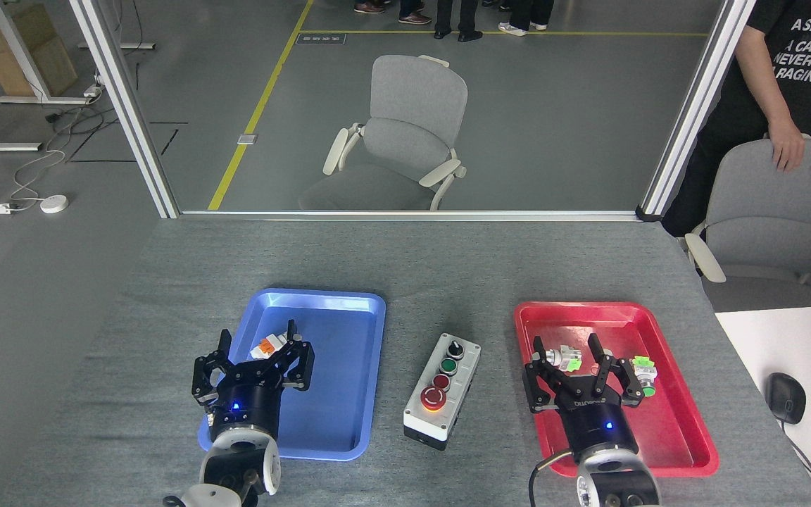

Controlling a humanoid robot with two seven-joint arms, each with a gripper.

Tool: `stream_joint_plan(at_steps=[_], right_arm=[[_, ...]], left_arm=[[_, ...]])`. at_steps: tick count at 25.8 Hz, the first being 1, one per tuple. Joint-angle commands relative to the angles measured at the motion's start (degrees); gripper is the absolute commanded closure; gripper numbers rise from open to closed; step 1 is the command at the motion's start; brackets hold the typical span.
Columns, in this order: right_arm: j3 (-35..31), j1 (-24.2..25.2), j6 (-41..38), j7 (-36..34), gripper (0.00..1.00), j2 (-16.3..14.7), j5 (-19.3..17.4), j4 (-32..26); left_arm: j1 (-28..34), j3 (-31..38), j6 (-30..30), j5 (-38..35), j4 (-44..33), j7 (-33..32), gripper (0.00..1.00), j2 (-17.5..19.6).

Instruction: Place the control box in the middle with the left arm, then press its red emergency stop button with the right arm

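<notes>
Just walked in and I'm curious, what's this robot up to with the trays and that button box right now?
Nothing is being held at the moment. The control box sits on the bare grey table between the blue tray and the red tray, with its big red emergency stop button uncovered. The left gripper hovers open over the blue tray's near left corner, and the right gripper hovers open over the red tray, clear of the box. A person stands by a chair at the far right.

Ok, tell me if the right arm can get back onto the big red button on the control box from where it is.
Probably yes. The right gripper hangs open over the red tray, beside the control box. The big red button faces up with nothing over it, and only bare table lies between.
</notes>
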Motion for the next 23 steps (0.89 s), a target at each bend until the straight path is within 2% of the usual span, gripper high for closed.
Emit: stream_joint_plan(at_steps=[1, 8, 23], right_arm=[[-3.3, 0.6, -0.5, 0.2, 0.03, -0.8, -0.8, -1.2], [-5.2, 1.7, -0.1, 0.2, 0.03, -2.0, -0.9, -1.6], [-6.6, 1.8, -0.3, 0.7, 0.02, -1.9, -1.1, -1.3]], left_arm=[[0.1, 0.0, 0.1, -0.1, -0.1, 0.1, 0.01, 0.1], [0.1, 0.0, 0.1, -0.1, -0.3, 0.5, 0.01, 0.0], [0.1, 0.1, -0.1, 0.0, 1.4, 0.6, 0.01, 0.1]])
